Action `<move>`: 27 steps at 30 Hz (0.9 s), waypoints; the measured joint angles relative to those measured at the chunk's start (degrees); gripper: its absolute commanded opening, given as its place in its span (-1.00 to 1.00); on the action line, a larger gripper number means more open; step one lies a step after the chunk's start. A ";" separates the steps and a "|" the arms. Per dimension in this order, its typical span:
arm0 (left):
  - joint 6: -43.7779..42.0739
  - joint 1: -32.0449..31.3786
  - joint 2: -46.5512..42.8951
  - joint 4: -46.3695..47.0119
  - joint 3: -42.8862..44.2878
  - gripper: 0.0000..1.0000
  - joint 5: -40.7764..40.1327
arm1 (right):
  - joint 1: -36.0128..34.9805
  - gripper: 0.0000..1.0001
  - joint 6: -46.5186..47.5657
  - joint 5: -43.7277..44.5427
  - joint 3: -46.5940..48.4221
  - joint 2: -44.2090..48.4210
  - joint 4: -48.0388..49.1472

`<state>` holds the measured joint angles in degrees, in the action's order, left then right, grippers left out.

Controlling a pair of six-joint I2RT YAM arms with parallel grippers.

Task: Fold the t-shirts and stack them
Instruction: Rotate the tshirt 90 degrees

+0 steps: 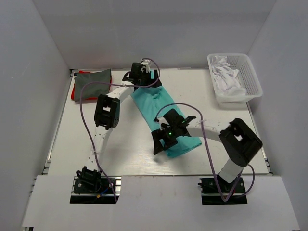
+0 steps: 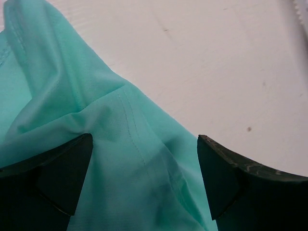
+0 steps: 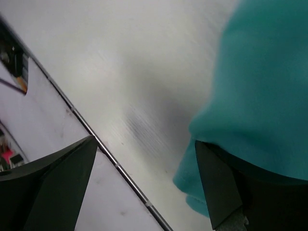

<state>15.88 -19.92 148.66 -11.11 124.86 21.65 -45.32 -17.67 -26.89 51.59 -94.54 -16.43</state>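
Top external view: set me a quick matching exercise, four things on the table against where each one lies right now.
Things:
1. teal t-shirt
2. dark grey t-shirt
3. red t-shirt
4. white basket

Places:
A. far right corner
B. far left corner, on top
C. middle, lying diagonally
D. far left corner, underneath, only edges showing

Pairs: 1-C, 2-B, 3-D, 4-A

Soft matt teal cloth t-shirt (image 1: 146, 103)
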 measured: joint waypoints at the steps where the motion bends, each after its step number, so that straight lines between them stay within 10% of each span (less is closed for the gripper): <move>1: 0.74 -0.52 0.66 0.66 0.63 1.00 0.46 | -1.03 0.76 0.81 -1.49 1.07 -1.77 0.00; 12: 9.18 -2.34 5.99 5.29 7.08 1.00 -0.31 | -7.85 0.76 10.29 -9.73 24.79 -20.72 -1.05; 27: 16.94 -2.38 7.61 7.08 10.58 1.00 -7.26 | -10.01 0.79 10.40 -7.43 20.76 -4.24 5.57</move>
<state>32.82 -22.31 156.27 -4.03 135.44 14.39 -55.33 -7.27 -34.33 72.36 -98.78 -10.85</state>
